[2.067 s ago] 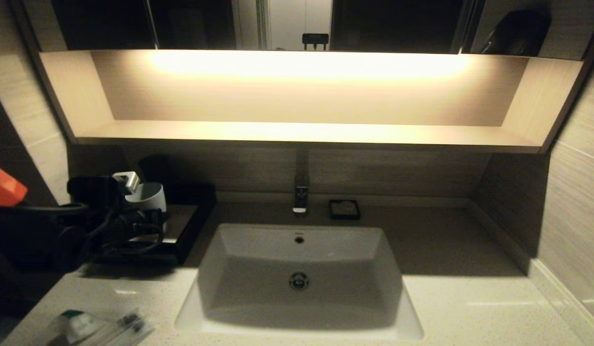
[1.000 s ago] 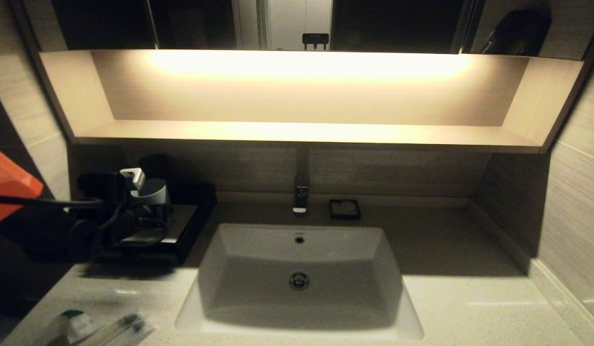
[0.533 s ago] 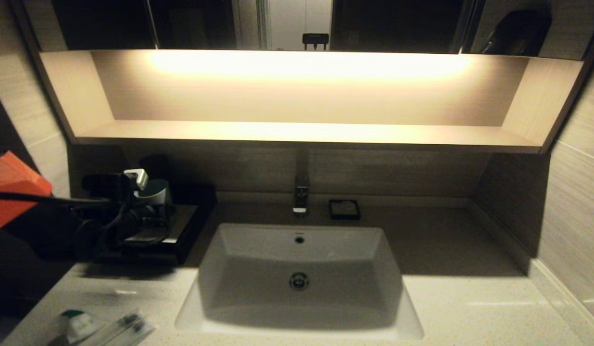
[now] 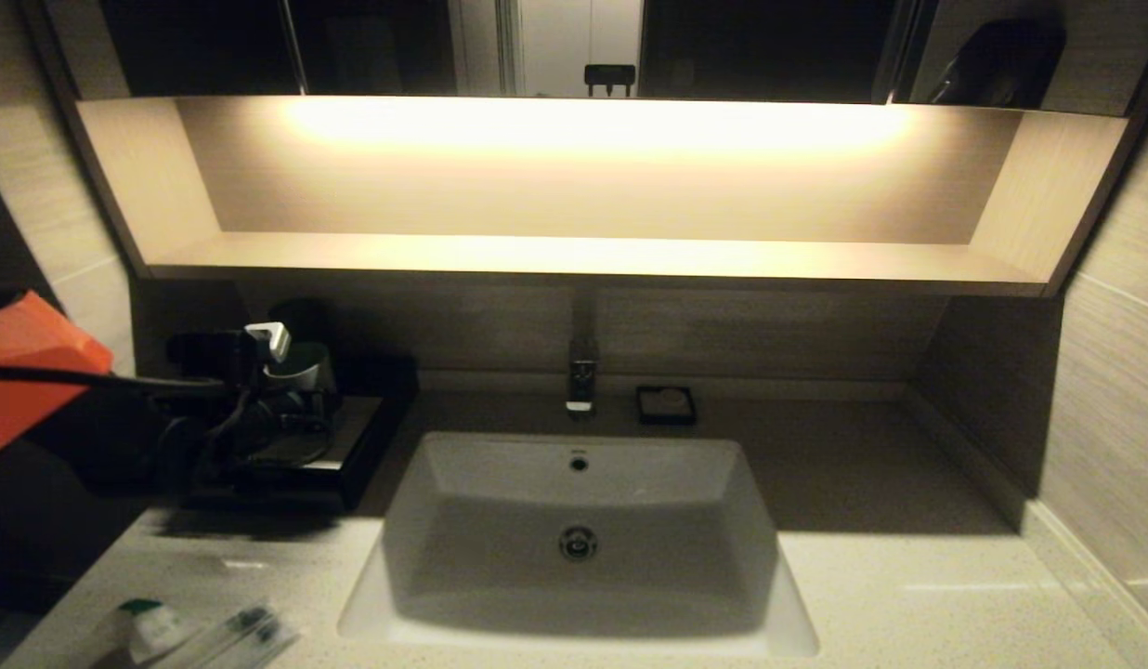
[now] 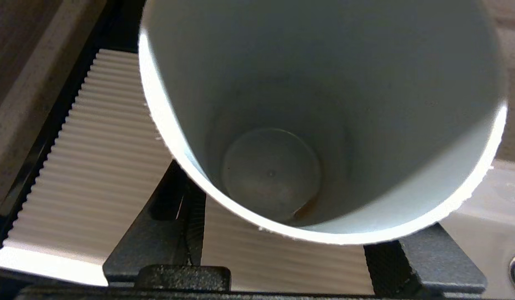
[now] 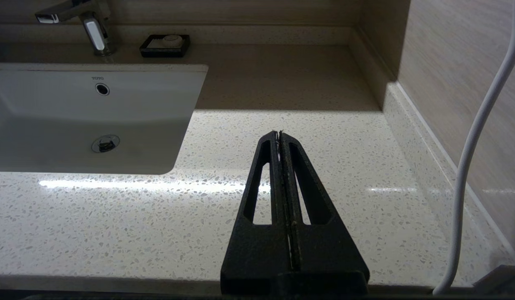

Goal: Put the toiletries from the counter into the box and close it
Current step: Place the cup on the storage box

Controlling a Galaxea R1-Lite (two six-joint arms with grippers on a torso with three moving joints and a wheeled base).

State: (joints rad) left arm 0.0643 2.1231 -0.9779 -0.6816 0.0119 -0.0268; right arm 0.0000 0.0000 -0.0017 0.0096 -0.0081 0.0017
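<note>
Left gripper (image 4: pixel 291 395) out at the far left, over the box (image 4: pixel 356 455), clamped around the pale grey cup (image 5: pixel 324 125). One black finger (image 5: pixel 166 233) on each side of the cup's wall in the left wrist view, cup mouth facing the camera, bare round bottom showing inside. Under the cup, the box's ribbed light top panel (image 5: pixel 95 179) framed in black. Cannot tell whether the cup's base touches that panel or hangs just above it.

Out from there: box sitting on the counter (image 4: pixel 908 595) left of the white sink (image 4: pixel 579 530), back against the wall. Tap (image 4: pixel 581 372) behind the sink, small black square dish (image 4: pixel 666 405) just right of the tap. Lit wooden shelf (image 4: pixel 593 255) above all of it.

Toiletries (image 4: pixel 198 636) down at the near left corner of the counter, clear-wrapped packets, one with a green cap, well apart from the box.

Right gripper (image 6: pixel 279 135) parked over the near right counter, fingers pressed flat together, nothing between them.
</note>
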